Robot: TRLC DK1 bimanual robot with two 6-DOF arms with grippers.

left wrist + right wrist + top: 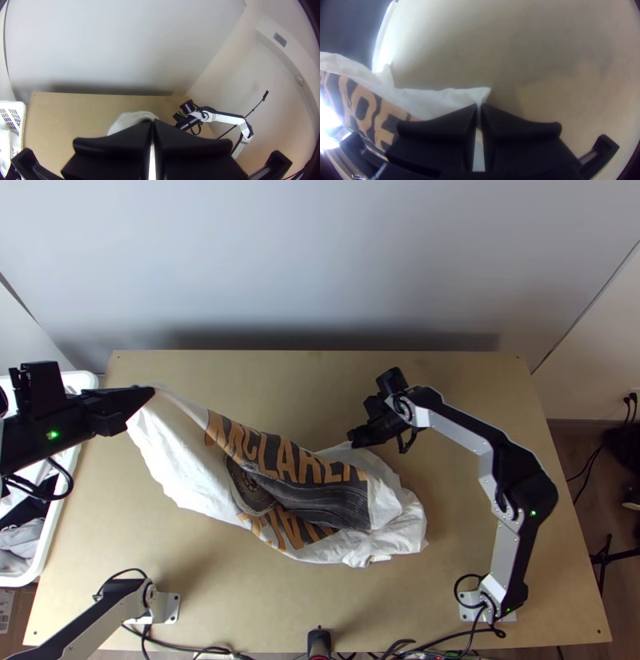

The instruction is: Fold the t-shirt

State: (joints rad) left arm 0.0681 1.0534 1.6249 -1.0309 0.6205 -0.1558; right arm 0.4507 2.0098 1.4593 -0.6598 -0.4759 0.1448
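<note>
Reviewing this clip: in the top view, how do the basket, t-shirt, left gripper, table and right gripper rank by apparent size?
1. Table
2. T-shirt
3. Basket, cut off by the edge
Unranked: left gripper and right gripper; camera nearness makes it unsure.

At one side of the wooden table [472, 372], a white basket [48, 540] is standing and is holding grey cloth [24, 540]. A cardboard box [18, 612] is sitting near it. A pale wall [320, 260] is rising behind the table. In the left wrist view, a thin black stand [265, 95] is leaning, and a vent [280, 39] is showing high up.
</note>
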